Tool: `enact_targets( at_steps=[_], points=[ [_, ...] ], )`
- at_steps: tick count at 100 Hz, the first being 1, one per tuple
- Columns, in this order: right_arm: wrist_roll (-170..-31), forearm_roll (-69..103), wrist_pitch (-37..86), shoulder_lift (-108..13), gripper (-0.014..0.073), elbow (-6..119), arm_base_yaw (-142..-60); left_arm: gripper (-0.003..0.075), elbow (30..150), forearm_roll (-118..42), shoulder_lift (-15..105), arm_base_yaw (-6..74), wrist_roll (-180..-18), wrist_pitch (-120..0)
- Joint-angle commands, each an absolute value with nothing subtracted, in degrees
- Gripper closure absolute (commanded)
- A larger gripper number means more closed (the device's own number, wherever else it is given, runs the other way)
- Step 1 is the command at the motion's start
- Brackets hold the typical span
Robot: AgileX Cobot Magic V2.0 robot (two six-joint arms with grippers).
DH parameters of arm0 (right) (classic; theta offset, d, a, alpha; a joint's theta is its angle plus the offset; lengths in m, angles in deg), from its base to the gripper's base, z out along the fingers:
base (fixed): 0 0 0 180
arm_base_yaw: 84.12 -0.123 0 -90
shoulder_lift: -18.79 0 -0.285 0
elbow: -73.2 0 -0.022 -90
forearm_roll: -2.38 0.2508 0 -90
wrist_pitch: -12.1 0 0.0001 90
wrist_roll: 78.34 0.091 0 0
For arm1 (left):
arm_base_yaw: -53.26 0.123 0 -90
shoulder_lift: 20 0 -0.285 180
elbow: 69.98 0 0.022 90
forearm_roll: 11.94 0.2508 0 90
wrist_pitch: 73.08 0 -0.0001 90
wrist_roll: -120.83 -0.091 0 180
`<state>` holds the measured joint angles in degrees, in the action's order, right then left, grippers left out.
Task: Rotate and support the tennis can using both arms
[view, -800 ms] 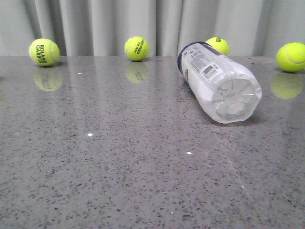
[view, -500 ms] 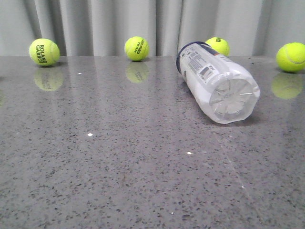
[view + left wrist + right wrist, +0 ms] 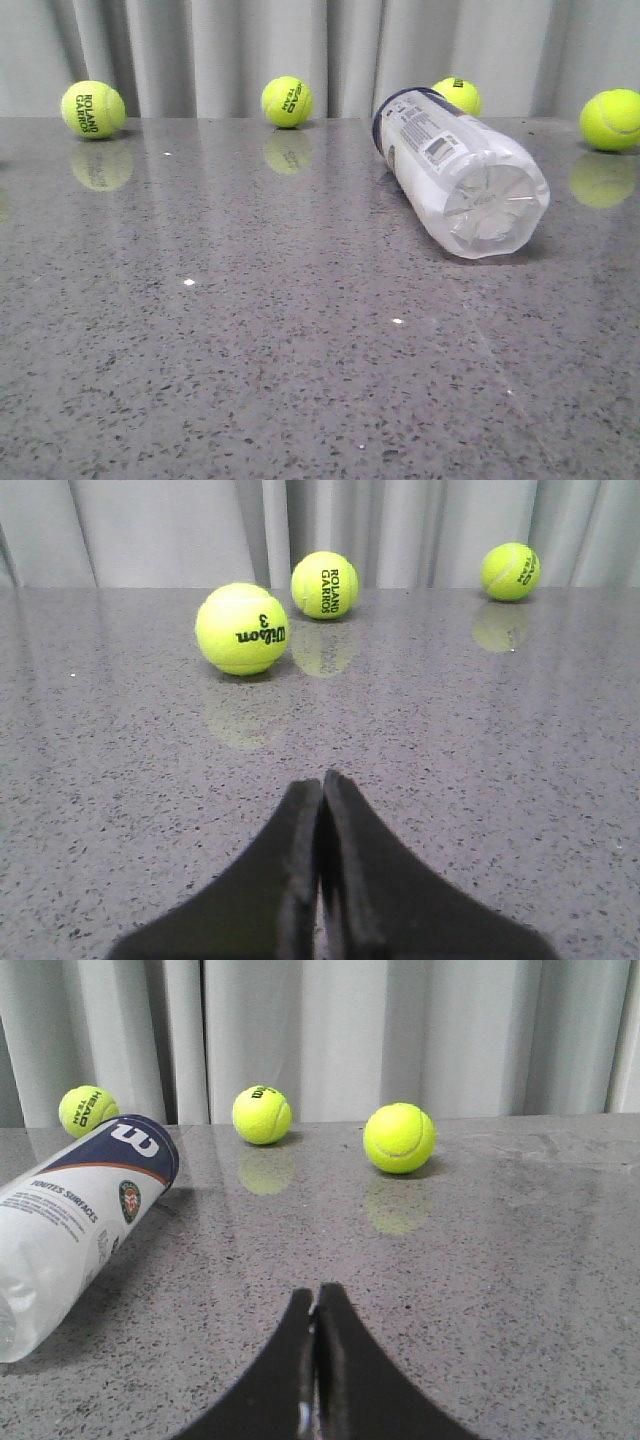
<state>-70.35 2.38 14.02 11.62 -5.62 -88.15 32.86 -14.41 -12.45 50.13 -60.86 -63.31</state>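
- One grey counter [image 3: 250, 360] carries everything
- tennis can [image 3: 455, 180] lies on its side, right of centre, untouched
- left gripper [image 3: 322, 785] and right gripper [image 3: 316, 1300]: jaws pressed together
- risk: a one-sided nudge could roll the can into nearby balls [image 3: 400, 1138]

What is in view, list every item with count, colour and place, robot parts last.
Whitish translucent plastic tennis can: one, navy rim, lying on its side right of centre, base toward the front camera.
Yellow-green felt tennis balls: four along the far edge; apparently a fifth, nearer, left wrist view only.
Grey speckled stone table: one, under everything.
Pale grey pleated curtain: one, behind.
Left gripper: black, shut, empty.
Right gripper: black, shut, empty.
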Motion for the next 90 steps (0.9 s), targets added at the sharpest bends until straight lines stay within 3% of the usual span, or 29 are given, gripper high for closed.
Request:
enact_targets(
  at_steps=[1,21,40,90],
  points=[
    [-70.54,1.9,8.84,13.28,0.0661,-4.59,-87.71,0.074,30.32,-14.88,-14.35,50.15,-60.34,-67.7],
    [-70.54,1.96,8.76,13.22,0.0661,-3.63,-87.77,0.074,30.32,-14.88,-14.35,50.15,-60.34,-67.7],
    [-70.54,1.96,21.49,10.94,0.0661,3.75,-87.77,0.074,30.32,-14.88,-14.35,50.15,-60.34,-67.7],
    [-70.54,1.96,44.75,-11.34,0.0661,28.48,-87.77,0.074,30.32,-14.88,-14.35,50.15,-60.34,-67.7]
  ],
)
